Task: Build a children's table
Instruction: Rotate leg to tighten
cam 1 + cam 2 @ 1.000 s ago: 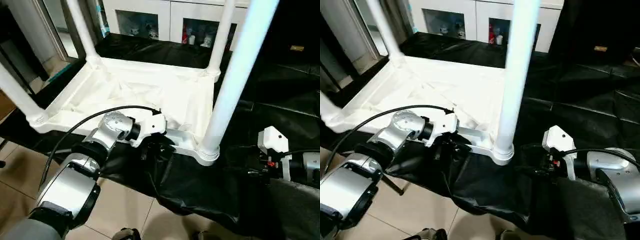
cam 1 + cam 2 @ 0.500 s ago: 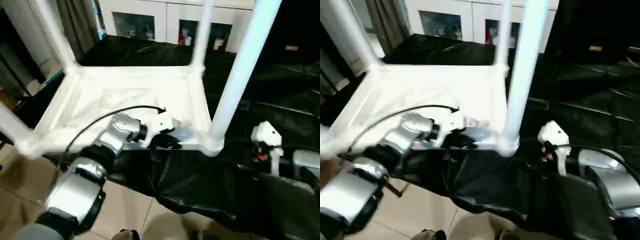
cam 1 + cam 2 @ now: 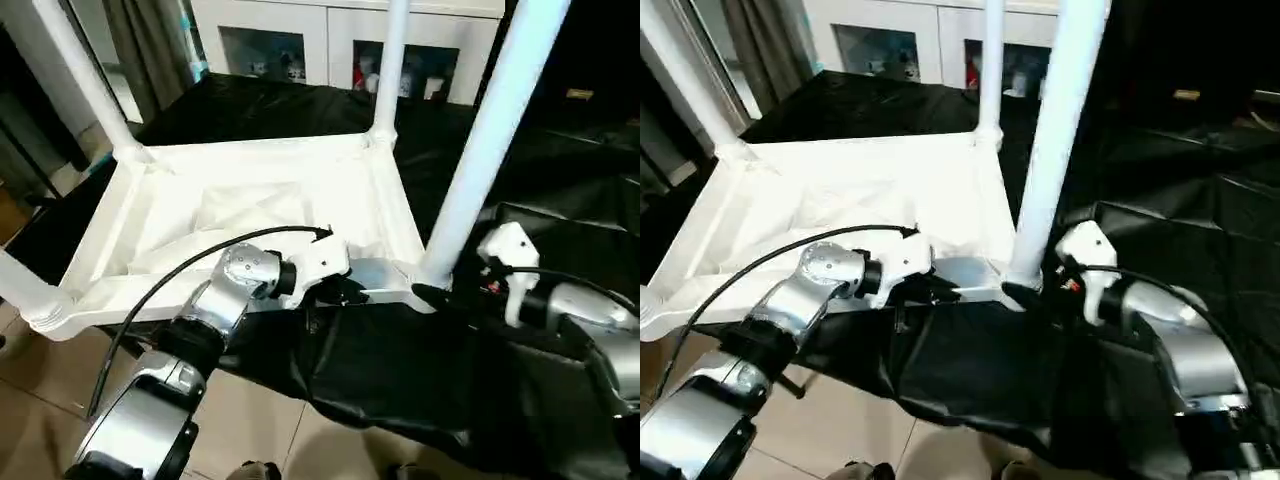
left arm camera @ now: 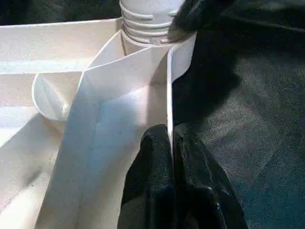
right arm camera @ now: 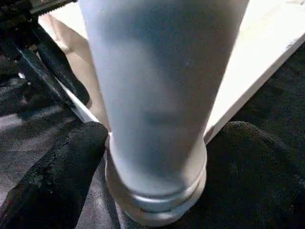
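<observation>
Your left gripper (image 4: 171,138) pinches the thin rim of the upturned table (image 3: 250,190), one black finger on each face. Your right gripper (image 5: 157,143) stands spread, its fingers (image 5: 57,171) flanking the base of the near leg (image 3: 480,150).

All four legs of the upturned children's table (image 3: 255,190) run off the top or left edge of the head views, so their ends can't be seen. The left gripper (image 3: 345,293) is half tucked under its white wrist housing. Items behind the white cabinet's (image 3: 330,30) glass are too small to identify.
</observation>
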Motion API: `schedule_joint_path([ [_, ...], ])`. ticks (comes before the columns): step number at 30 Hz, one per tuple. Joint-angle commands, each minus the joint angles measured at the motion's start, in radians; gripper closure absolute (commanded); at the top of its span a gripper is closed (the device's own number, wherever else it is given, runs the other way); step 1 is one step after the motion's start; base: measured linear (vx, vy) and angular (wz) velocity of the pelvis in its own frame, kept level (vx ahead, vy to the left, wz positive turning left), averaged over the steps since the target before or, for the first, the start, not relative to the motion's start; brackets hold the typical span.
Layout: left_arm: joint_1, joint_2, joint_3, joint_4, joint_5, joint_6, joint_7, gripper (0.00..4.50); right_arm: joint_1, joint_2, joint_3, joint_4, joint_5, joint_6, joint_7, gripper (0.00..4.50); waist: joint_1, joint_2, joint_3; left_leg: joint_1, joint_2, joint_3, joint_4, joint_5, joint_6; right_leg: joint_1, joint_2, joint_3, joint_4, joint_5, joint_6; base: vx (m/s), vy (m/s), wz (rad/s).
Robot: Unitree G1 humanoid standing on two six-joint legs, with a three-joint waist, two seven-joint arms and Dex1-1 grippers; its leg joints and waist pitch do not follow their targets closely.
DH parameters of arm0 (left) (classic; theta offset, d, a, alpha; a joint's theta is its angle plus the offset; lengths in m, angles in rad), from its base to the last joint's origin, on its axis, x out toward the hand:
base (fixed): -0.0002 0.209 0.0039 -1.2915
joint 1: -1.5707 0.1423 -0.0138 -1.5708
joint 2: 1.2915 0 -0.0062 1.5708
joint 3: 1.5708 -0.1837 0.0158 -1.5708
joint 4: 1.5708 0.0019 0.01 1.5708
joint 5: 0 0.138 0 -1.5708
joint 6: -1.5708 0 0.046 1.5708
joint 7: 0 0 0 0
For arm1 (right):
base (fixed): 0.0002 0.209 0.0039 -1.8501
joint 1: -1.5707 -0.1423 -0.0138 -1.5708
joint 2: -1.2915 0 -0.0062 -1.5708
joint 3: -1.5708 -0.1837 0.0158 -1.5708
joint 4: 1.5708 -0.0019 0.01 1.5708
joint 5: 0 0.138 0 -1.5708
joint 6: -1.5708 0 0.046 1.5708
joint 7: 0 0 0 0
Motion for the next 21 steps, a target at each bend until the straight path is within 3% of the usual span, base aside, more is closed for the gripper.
schedule_joint_path([
  [1,0.038,0.003,-0.025,0.017,-0.013,0.005,-0.046,4.50,-0.011,0.007,0.014,0.010,-0.008,-0.023,0.007,0.06,0.003,-0.043,-0.077,0.011,0.012,-0.007,-0.056,-0.187,0.107,0.044,-0.026,0.015,-0.078,-0.231,-0.227,0.000,0.000,0.00],
  [7,0.029,0.029,-0.027,0.005,-0.001,0.009,-0.081,4.50,-0.039,0.026,0.019,0.061,-0.010,-0.053,0.021,0.44,0.002,-0.039,-0.076,0.012,0.013,-0.007,-0.058,-0.202,0.101,0.044,-0.026,0.013,-0.078,-0.241,-0.237,0.000,0.000,0.00],
  [9,0.026,0.034,-0.028,0.004,-0.004,0.011,-0.085,4.50,-0.043,0.030,0.021,0.069,-0.010,-0.063,0.022,0.77,0.000,-0.038,-0.074,0.012,0.014,-0.007,-0.060,-0.208,0.096,0.044,-0.026,0.013,-0.077,-0.232,-0.243,0.000,0.000,0.00],
  [13,0.028,0.042,-0.028,-0.001,-0.005,0.014,-0.093,4.50,-0.041,0.034,0.029,0.073,-0.009,-0.072,0.028,0.89,0.000,-0.039,-0.073,0.014,0.014,-0.007,-0.061,-0.225,0.087,0.044,-0.027,0.015,-0.080,-0.250,-0.239,0.000,0.000,0.00],
  [14,0.028,0.042,-0.027,0.000,-0.005,0.014,-0.093,4.50,-0.040,0.035,0.030,0.074,-0.009,-0.073,0.030,1.17,0.000,-0.039,-0.073,0.014,0.014,-0.007,-0.061,-0.225,0.087,0.044,-0.027,0.015,-0.080,-0.250,-0.239,0.000,0.000,0.00],
  [17,0.027,0.043,-0.020,0.005,-0.006,0.021,-0.088,4.50,-0.034,0.042,0.033,0.078,-0.014,-0.081,0.032,1.36,0.001,-0.039,-0.074,0.012,0.014,-0.007,-0.061,-0.214,0.090,0.045,-0.027,0.015,-0.077,-0.234,-0.240,0.000,0.000,0.00],
  [21,0.007,0.016,0.012,0.039,0.001,0.058,0.020,4.50,-0.015,0.093,0.016,0.090,-0.022,-0.065,-0.058,1.64,-0.003,-0.039,-0.071,0.014,0.013,-0.007,-0.063,-0.240,0.079,0.042,-0.027,0.015,-0.083,-0.281,-0.233,0.000,0.000,0.00],
])
